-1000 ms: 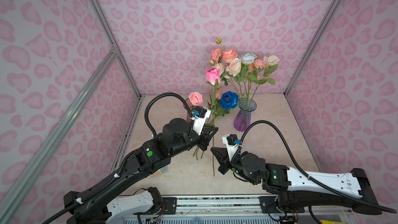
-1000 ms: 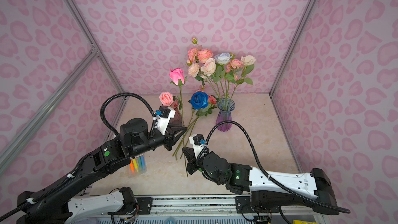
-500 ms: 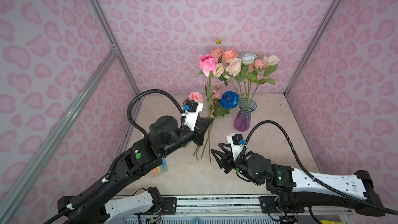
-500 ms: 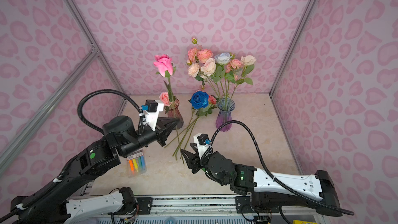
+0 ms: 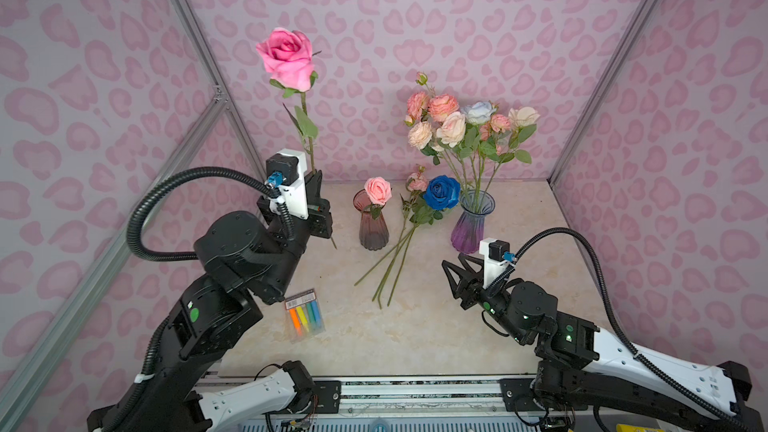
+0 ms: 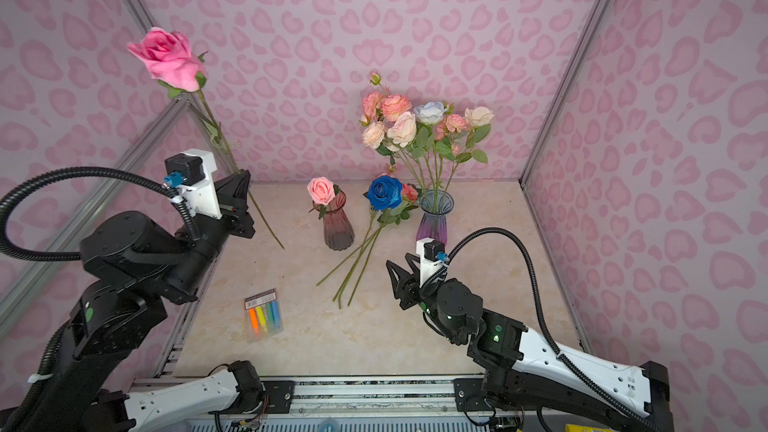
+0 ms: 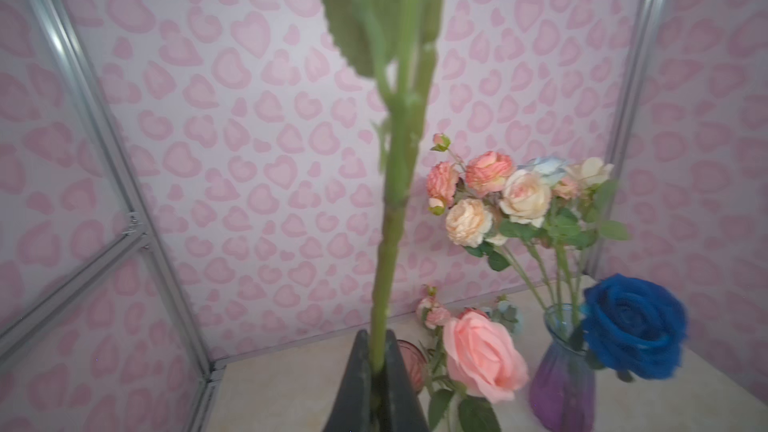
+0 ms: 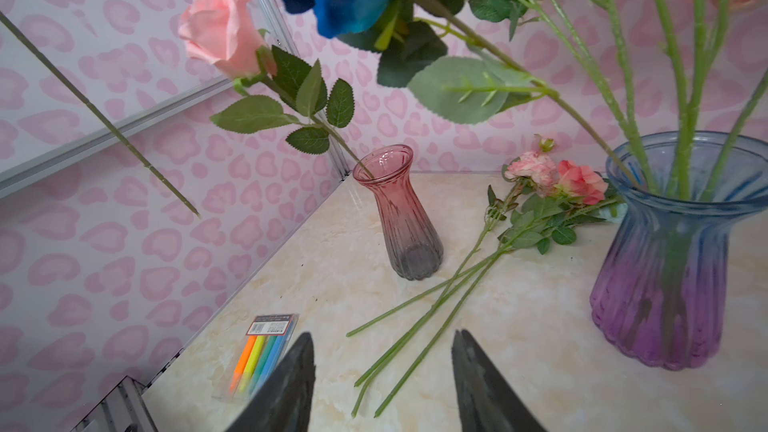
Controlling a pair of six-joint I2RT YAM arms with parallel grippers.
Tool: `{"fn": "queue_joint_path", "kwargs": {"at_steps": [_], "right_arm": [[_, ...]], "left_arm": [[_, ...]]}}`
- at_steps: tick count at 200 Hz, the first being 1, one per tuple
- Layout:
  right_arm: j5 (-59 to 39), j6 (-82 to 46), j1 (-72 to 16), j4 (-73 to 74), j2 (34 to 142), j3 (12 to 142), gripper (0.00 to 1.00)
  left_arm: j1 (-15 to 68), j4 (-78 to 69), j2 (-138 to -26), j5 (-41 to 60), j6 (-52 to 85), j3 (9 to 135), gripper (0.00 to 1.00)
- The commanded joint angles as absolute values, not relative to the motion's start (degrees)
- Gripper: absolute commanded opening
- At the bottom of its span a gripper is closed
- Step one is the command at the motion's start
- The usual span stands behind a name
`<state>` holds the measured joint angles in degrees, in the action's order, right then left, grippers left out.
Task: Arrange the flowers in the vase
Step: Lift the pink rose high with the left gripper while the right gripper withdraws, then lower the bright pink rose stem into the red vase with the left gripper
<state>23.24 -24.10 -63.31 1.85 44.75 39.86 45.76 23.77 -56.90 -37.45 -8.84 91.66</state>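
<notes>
Rose aloft: large pink rose (image 5: 288, 58) with layered fabric petals; its straight green stem stands nearly upright, and the bare lower end hangs clear of the tabletop.
Left gripper (image 5: 316, 182): black tapered fingers clamped tight on that stem below the leaves; the left wrist view shows the stem pinched between them.
Right gripper (image 5: 456, 270): jaws parted about halfway with nothing between them, hovering well above the table just in front of the purple vase.
Purple vase (image 5: 471, 222): ribbed glass, blue at the flared rim fading to violet at the base; it stands upright at the back right.
Bouquet (image 5: 453, 126): peach, cream, pink and pale blue ruffled heads on thin leafy stems that stand in the purple vase.
Deep blue rose (image 5: 441, 192): velvety head leaning out just beside the purple vase's rim.
Pink vase (image 5: 373, 226): slim fluted glass, rose shading to smoky grey, holding one peach-pink rose (image 5: 378, 189).
Loose flowers (image 5: 395, 263): three long stems with small pink heads lying flat between the two vases.
Tabletop (image 5: 415, 334): smooth cream marble-look surface.
Pen packet (image 5: 304, 315): clear flat sleeve of orange, yellow, green and blue pens, near the front left.
</notes>
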Motion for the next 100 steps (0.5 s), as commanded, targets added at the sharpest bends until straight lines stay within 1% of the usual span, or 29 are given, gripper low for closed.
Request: {"fn": "queue_joint_path", "kwargs": {"at_steps": [1,13,25,34,50,64,100], "right_arm": [[18.93,-25.42,-59.90,0.44,44.66,39.81,0.54],[17.56,-25.74,-58.40,0.49,44.58,39.66,0.54],[17.24,-25.80,-57.61,0.20,44.56,39.51,0.54],[17.15,-25.84,-57.10,0.05,44.49,39.38,0.54],[16.61,-26.06,-55.87,-0.30,44.56,39.16,0.54],[15.89,-26.28,-54.71,-0.68,44.65,39.02,0.54],[14.51,-26.52,-51.63,-1.01,44.97,38.87,0.54]], "left_arm": [[36.16,16.18,-60.70,-32.84,-7.38,93.46,0.04],[29.70,14.02,-63.34,-24.44,-4.33,93.48,0.04],[25.15,10.41,-66.42,-20.28,-1.37,93.45,0.04],[21.32,8.35,-68.84,-14.00,1.66,93.77,0.04],[16.74,3.22,-73.12,-5.72,7.02,93.70,0.04],[15.18,1.74,-77.79,-1.95,8.50,95.81,0.04],[14.62,-2.46,-85.79,2.68,10.36,97.96,0.04]]}}
